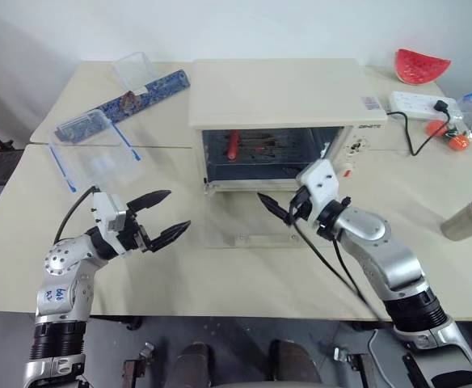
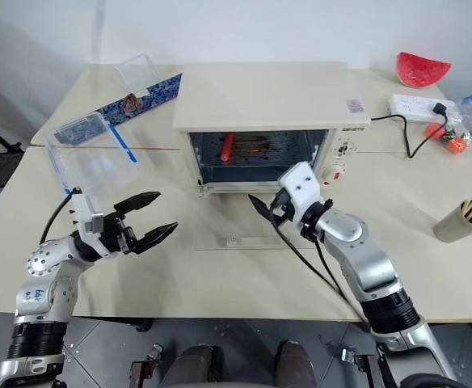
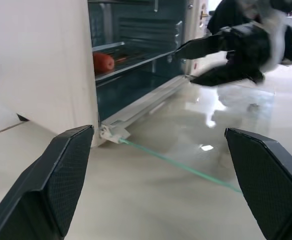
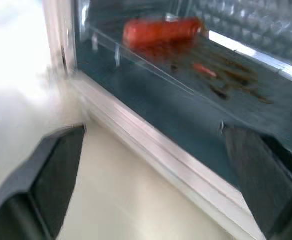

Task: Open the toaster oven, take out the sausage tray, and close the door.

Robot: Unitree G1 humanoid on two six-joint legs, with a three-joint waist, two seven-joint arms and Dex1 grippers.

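- My right wrist camera looks straight into the toaster oven (image 1: 276,105): the sausage tray (image 4: 226,80) sits on the rack inside, shiny metal with brown stains and one red sausage (image 4: 161,29) at its far end.
- The head camera gives me the layout: the oven stands at the table's (image 1: 220,275) back edge, and the door (image 1: 256,226) lies folded down flat on the table, clear glass.
- I can see a small dark label on the oven's front, too small to read.
- Left claw (image 1: 162,217) is wide open, holding nothing, near the table's left front.
- Right claw (image 2: 266,207) is wide open, empty, over the door at the oven's mouth.
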